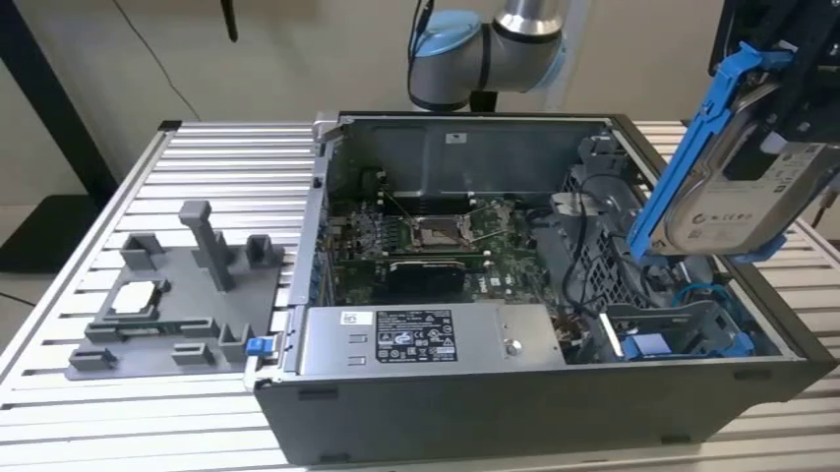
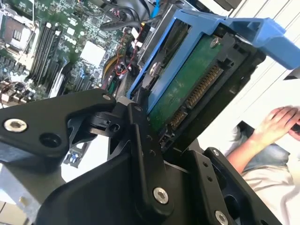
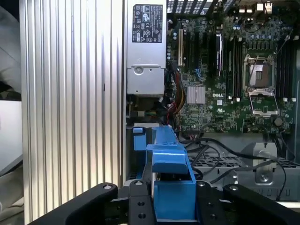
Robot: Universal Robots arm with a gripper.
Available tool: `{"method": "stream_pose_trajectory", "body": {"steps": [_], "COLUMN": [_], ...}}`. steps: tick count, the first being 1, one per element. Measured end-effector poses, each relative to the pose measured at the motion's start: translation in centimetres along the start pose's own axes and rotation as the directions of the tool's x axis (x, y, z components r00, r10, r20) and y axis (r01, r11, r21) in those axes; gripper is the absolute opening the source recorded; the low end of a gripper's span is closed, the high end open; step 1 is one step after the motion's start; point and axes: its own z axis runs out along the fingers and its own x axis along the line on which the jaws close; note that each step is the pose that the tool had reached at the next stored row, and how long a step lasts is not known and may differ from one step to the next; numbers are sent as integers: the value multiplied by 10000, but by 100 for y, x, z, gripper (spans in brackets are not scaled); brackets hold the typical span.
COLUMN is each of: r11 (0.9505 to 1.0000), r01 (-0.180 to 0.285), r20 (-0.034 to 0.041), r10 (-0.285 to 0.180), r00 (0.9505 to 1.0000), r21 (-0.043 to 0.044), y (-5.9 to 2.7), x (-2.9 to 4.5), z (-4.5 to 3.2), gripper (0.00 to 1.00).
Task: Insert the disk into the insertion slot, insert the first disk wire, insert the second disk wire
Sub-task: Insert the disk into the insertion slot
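Note:
The disk (image 1: pixel 749 197), a silver-grey drive with a pale label in a bright blue carrier frame (image 1: pixel 695 138), hangs tilted, nearly on edge, above the open computer case (image 1: pixel 525 393) at the exterior view's right. My gripper (image 2: pixel 176 138) is shut on it; in the second wrist view the drive's green board side shows beyond the black fingers. In the first wrist view the blue carrier (image 3: pixel 171 180) sits between the jaws of the gripper (image 3: pixel 172 204). Below the disk is the insertion slot (image 1: pixel 670 329) with a blue tab. Blue wires (image 1: pixel 719 285) lie beside it.
Inside the case are the motherboard (image 1: pixel 427 236) and a long grey power-supply box (image 1: pixel 420 339) along the near wall. A grey fixture block (image 1: pixel 171 305) stands on the slatted metal table (image 1: pixel 223 157) at the exterior view's left. A person's hand (image 2: pixel 281 122) is beyond the table.

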Motion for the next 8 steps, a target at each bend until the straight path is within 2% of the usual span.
{"method": "stream_pose_trajectory", "body": {"steps": [8], "r11": [10000], "r01": [0], "r20": [1], "r10": [0], "r00": [10000], "r21": [0], "y": [-47], "x": [33], "z": [103], "gripper": [0]}}
